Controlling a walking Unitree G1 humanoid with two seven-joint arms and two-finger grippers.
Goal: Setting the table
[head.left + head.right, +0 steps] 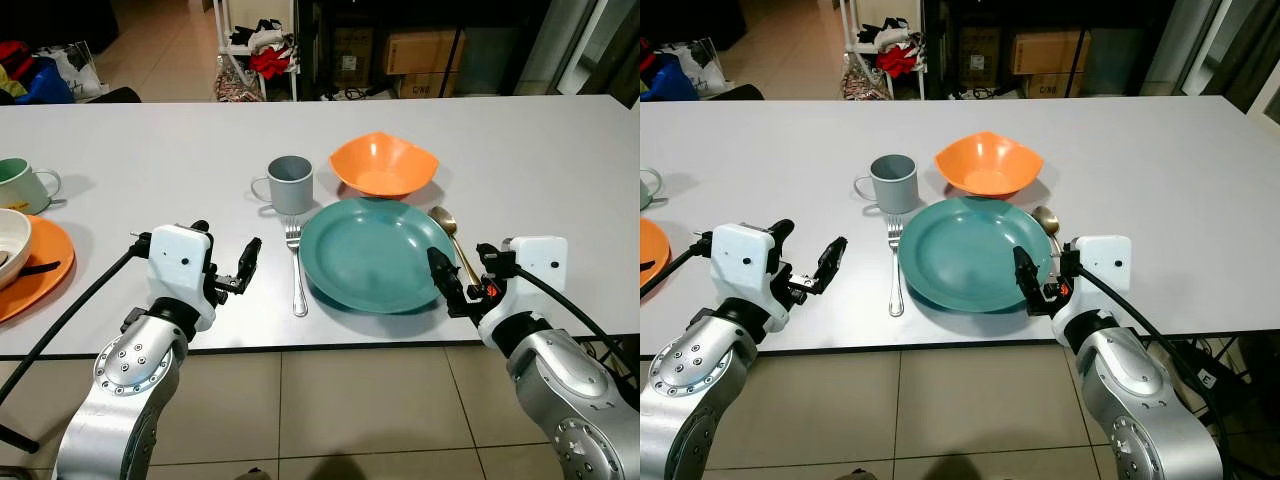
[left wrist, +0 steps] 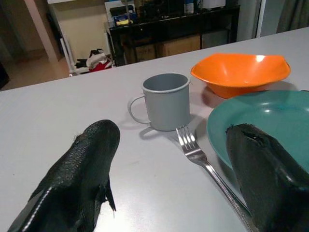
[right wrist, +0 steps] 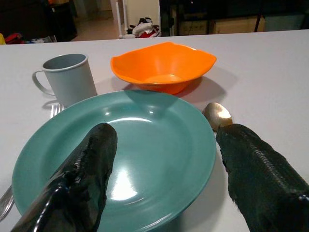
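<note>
On the white tabletop, the teal plate sits between fork and gold spoon, both end effectors, left and right, spread empty.

Silver arms, white wrists, black claws

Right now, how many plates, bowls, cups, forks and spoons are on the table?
Plates: 2, a teal plate and an orange plate
Bowls: 2, an orange bowl and a white bowl
Cups: 2, a grey cup and a pale green cup
Forks: 1, the fork
Spoons: 1, the spoon
Total: 8
</note>
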